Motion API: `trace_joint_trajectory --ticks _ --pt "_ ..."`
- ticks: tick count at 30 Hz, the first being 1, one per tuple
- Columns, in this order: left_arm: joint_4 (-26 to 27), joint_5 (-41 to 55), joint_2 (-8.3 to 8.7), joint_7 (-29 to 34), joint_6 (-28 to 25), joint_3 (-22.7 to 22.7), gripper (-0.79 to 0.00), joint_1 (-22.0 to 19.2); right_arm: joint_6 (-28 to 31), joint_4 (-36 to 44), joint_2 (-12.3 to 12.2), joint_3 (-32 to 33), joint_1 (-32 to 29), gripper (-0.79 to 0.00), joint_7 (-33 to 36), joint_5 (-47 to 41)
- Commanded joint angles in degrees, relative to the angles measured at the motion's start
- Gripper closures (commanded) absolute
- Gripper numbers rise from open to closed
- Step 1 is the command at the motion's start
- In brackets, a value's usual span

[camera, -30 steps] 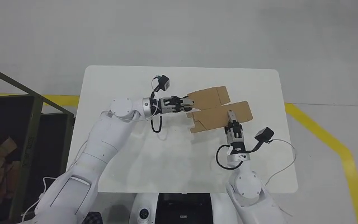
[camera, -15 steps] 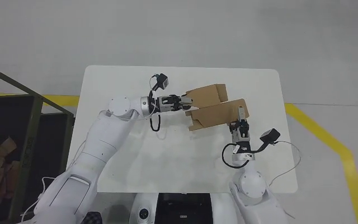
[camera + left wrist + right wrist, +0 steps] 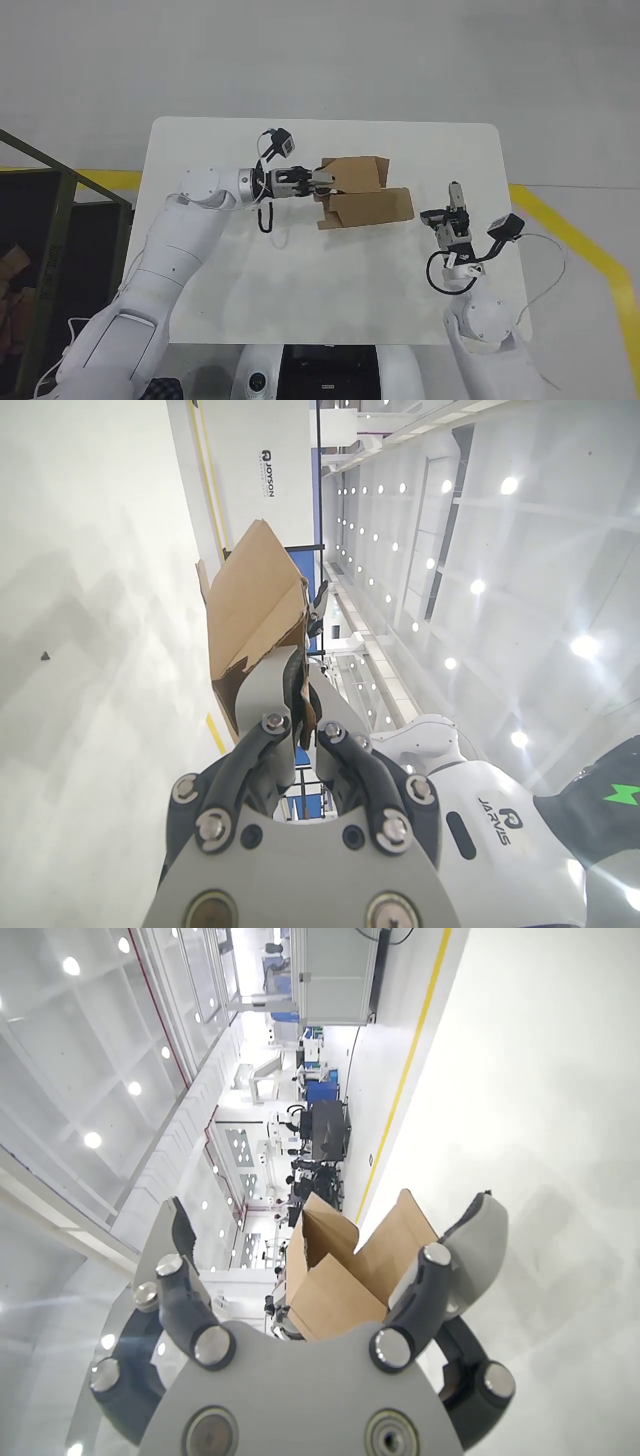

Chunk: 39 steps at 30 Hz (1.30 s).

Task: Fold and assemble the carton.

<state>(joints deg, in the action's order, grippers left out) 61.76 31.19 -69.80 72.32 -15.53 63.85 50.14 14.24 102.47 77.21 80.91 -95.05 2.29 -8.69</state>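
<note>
1. Carton [image 3: 365, 190]: brown cardboard, partly opened out. It sits over the middle of the white counter [image 3: 300, 290], a little toward the far edge. From above it reads as two offset sections, one nearer the far edge and one nearer the robot.
2. Left jaws: closed tight on the carton's edge at the robot's left side. In the left wrist view the fingers [image 3: 260, 690] pinch a ragged bit of cardboard between them. From there the carton [image 3: 250, 600] stretches away as a creased panel with a fold line running across it.
3. Whether the carton's underside touches the counter cannot be told.
4. Right jaws: spread wide with nothing in them. In the top view they are over the counter to the carton's right, apart from it and near the counter's right edge, pointing toward the far side.
5. In the right wrist view the carton [image 3: 335, 1273] shows farther off between the two spread fingers [image 3: 475, 1238]. Its open end is turned toward the camera, with the flaps standing up around the hollow.
6. A yellow line [image 3: 560, 225] runs along the floor past the counter's right side.
</note>
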Motion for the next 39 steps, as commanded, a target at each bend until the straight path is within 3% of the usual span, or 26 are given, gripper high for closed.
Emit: trace_joint_trajectory --ticks 1,6,14,24,39 --pt "-0.45 0.86 0.04 1.93 -0.31 0.08 0.000 -0.30 0.77 -0.59 -0.37 1.22 1.33 -0.785 5.79 -0.92" --pt "-2.09 3.11 0.02 6.47 -0.82 -0.12 0.000 -1.09 -0.64 -2.82 -1.38 3.42 5.57 -0.785 19.92 -2.88" --pt "-4.35 4.59 -0.17 10.85 -2.56 -1.02 0.000 -2.06 -1.85 -8.06 -2.30 4.42 11.59 -0.785 35.33 -9.40" --pt "-5.41 5.99 -0.33 11.27 -3.68 -1.40 0.000 -2.07 -1.09 -10.61 -3.10 6.02 12.68 -0.785 45.97 -18.34" --pt "-5.22 6.93 -0.53 11.82 -4.32 -2.20 0.000 -1.82 -2.05 -14.88 -3.68 3.82 15.40 -0.785 54.33 -24.20"
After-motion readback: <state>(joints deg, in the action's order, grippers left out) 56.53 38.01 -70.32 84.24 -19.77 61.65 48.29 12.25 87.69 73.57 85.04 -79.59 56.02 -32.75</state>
